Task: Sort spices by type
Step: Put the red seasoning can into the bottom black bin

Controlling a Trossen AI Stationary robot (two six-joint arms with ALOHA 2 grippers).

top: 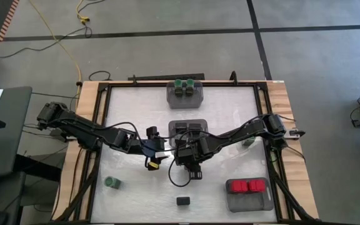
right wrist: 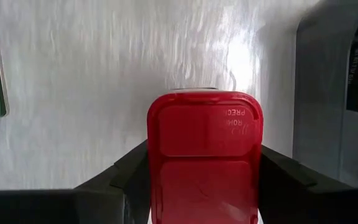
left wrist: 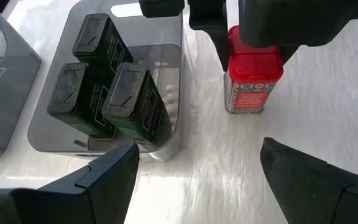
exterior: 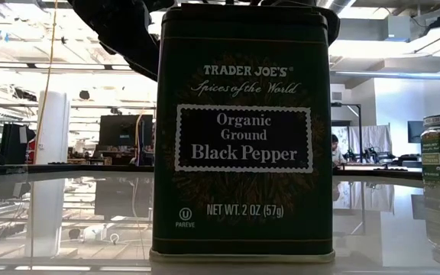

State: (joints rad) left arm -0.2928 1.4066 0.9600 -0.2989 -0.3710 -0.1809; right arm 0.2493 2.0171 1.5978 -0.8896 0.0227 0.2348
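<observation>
A spice jar with a square red cap [left wrist: 253, 74] stands upright on the white table, right beside the grey middle bin [left wrist: 166, 134]. That bin holds three all-black spice tins [left wrist: 129, 99]. My right gripper [right wrist: 204, 168] comes down on the jar from above and is shut on its cap; in the high view it is at mid-table [top: 192, 169]. My left gripper [left wrist: 197, 168] [top: 157, 156] hangs open above the table, near the bin and the jar, with nothing between its fingers; the high view shows it left of the right gripper. My right gripper pinches the red cap by two opposite sides [right wrist: 157, 162], one finger [right wrist: 126, 171] on each. The fingers point down from above. The jar stays upright with its base [left wrist: 246, 109] on the table.
A far bin [top: 186, 92] holds green-capped jars; a near-right bin [top: 249, 197] holds red-capped ones. A green-capped jar [top: 111, 182] lies loose at the near left. A black pepper tin [top: 182, 201] stands near the front edge and fills the low view [exterior: 243, 137].
</observation>
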